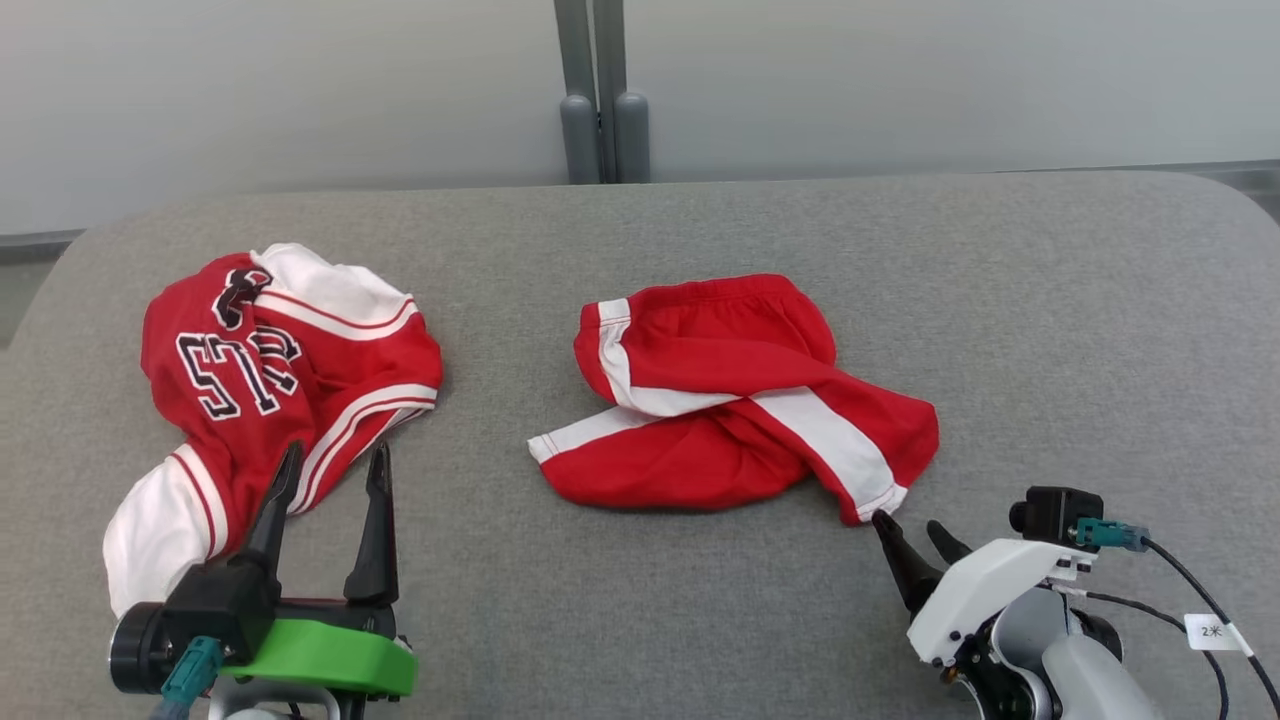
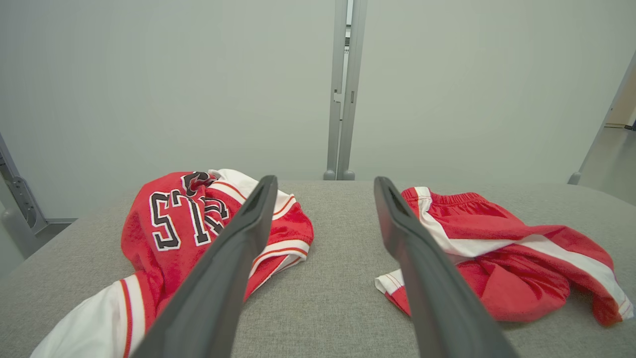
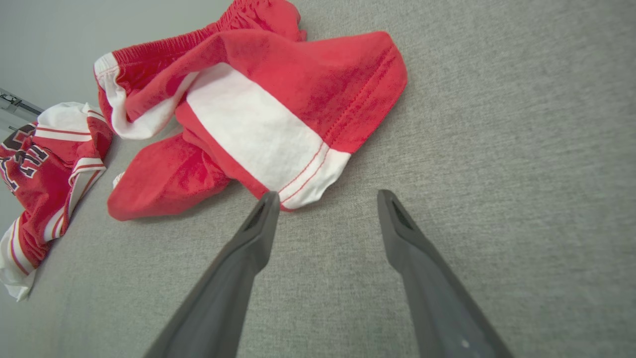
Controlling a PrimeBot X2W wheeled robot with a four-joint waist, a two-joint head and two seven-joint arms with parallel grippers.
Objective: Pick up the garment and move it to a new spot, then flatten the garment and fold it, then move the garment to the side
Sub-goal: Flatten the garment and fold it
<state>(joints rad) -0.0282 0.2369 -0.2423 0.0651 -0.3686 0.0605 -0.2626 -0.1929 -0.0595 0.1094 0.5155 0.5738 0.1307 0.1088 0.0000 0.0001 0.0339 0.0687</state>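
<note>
Item: garment [image 1: 270, 370], crumpled heap. Pick-up not yet begun. My left gripper [image 1: 335, 455] spread wide, empty, by the jersey; right gripper [image 1: 910, 525] likewise open and empty, at the shorts' hem. Next, I judge: pinch that hem.

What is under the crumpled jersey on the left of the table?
The jersey rests crumpled on the grey tabletop. Its own folds hide part of the lettering and whatever lies beneath; nothing pokes out at its edges.

One red jersey, seemingly one pair of red shorts [image 1: 720, 400], two hands, left hand [image 1: 336, 448], right hand [image 1: 908, 523], one table [image 1: 700, 230]
</note>
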